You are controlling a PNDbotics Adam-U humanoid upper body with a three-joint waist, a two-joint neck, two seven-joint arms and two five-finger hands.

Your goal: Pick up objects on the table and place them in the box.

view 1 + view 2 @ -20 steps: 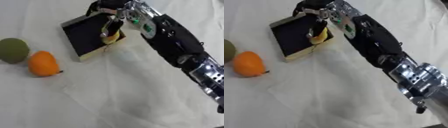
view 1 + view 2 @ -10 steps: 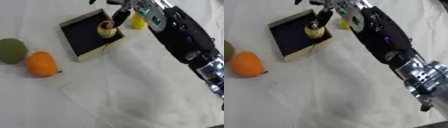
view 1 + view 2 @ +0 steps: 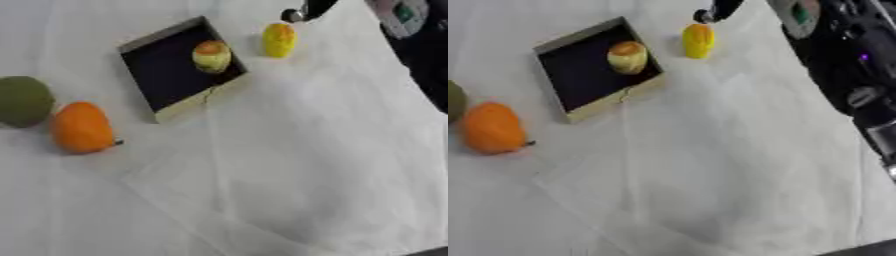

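The yellowish fruit with an orange top (image 3: 211,56) now lies alone inside the box (image 3: 139,46), on its dark floor near the far corner, below and to the left of the right hand (image 3: 302,11). Half a second ago that hand's fingers were still down on the fruit over the box; now the hand has let go and drawn up and away to the top edge of both views, where only a dark fingertip shows, so whether its fingers are straight or curled cannot be told. The yellow fruit (image 3: 279,40) stands on the tabletop (image 3: 289,165) just below the fingertip and just outside the box's far right wall, apart from both. The box sits askew on the white cloth. Well off to the hand's lower left, the orange fruit (image 3: 80,127) and the green fruit (image 3: 23,100) lie side by side as before. The right arm (image 3: 842,55) fills the upper right corner. The left hand shows in neither view.
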